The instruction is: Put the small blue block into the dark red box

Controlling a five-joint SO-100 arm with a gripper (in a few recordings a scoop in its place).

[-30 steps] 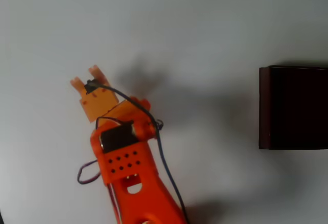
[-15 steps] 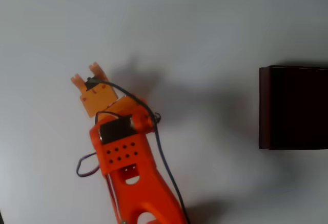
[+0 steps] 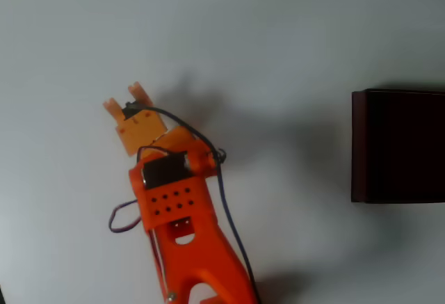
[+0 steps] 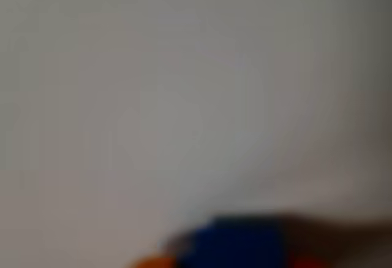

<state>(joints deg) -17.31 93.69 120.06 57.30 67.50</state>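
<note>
Overhead, the orange gripper (image 3: 127,100) sits left on the table (image 3: 278,40), well apart from the box (image 3: 398,145) at right — its jaws narrowly parted around the blurred block (image 4: 236,243), seen from the wrist.

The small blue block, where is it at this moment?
In the wrist view, the small blue block sits blurred at the bottom edge, with orange gripper parts on both sides of it and the pale table beyond.

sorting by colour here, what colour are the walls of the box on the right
Dark red, almost maroon, on the box; its inside looks nearly black. Clearest in the overhead view.
</note>
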